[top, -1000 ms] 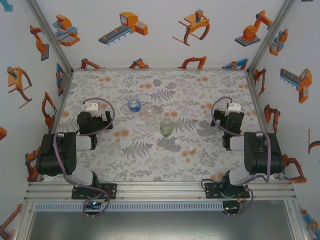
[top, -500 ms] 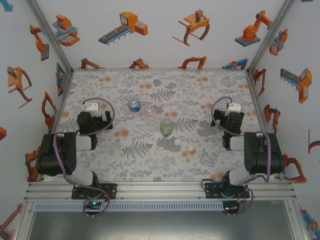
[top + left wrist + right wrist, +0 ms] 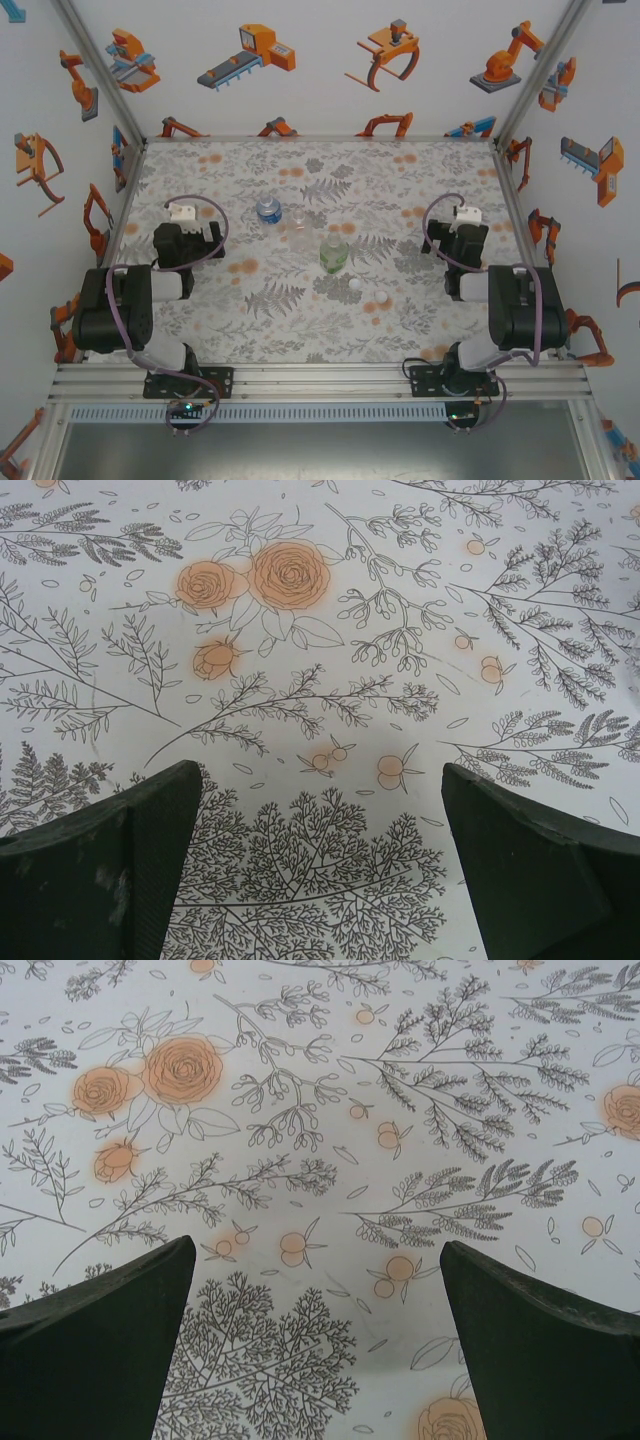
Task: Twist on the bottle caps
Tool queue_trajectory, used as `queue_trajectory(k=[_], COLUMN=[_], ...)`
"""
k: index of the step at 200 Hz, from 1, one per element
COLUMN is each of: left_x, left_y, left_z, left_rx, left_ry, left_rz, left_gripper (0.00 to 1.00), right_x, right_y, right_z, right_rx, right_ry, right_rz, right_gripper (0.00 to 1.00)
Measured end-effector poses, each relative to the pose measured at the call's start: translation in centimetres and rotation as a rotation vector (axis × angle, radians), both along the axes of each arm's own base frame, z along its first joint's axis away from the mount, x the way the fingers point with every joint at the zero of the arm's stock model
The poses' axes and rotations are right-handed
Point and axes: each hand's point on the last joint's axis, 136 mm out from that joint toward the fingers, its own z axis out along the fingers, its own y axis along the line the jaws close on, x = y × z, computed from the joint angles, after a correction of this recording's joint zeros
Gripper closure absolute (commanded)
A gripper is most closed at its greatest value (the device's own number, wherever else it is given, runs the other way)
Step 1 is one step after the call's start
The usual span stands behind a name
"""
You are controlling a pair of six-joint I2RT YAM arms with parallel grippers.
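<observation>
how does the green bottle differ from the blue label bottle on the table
Colour: the green bottle is green-tinted, while the blue label bottle shows blue.
Place: the green bottle stands closer to the near edge of the table and further right, next to a white cap. The blue label bottle stands further back and left.
Shared: both seem upright, neither is held, and the clear bottle stands between them.

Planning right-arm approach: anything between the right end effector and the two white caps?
Nothing: top view shows bare floral tabletop between right end effector and white caps.
</observation>
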Motion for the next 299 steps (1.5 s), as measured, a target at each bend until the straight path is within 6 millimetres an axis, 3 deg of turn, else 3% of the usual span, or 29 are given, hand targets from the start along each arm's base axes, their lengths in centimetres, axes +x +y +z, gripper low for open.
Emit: queue_trajectory(k=[47, 90, 127, 176, 202, 237, 299], left_x=[0.5, 0.8, 1.1, 0.6, 0.1, -1.2, -3.6], left_y=[-0.1, -0.9, -1.2, -2.2, -3.0, -3.8, -3.8], left_z=[3.7, 6.7, 10.1, 15.2, 16.6, 16.7, 15.3], left_rx=[0.019, 0.018, -0.013, -0.052, -0.068, -0.058, -0.043], left_ry=[-0.034, -0.020, -0.003, 0.029, 0.075, 0.146, 0.163], left_rz=[0.022, 0.025, 0.023, -0.028, -0.069, -0.130, -0.146], left_gripper=[0.03, 0.03, 0.03, 0.02, 0.02, 0.02, 0.03], right_x=[0.4, 1.0, -0.1, -3.3, -4.9, -6.6, -7.8], right_y=[0.9, 4.2, 9.6, 17.7, 21.1, 25.3, 30.1], right_z=[3.6, 8.5, 11.4, 16.8, 18.7, 18.8, 12.8], right_rx=[-0.012, 0.011, 0.045, 0.115, 0.157, 0.164, 0.094], right_ry=[-0.035, -0.104, -0.118, -0.123, -0.094, -0.032, 0.121], right_rz=[0.050, 0.202, 0.392, 0.578, 0.644, 0.734, 0.817], right_gripper=[0.04, 0.09, 0.10, 0.14, 0.15, 0.14, 0.11])
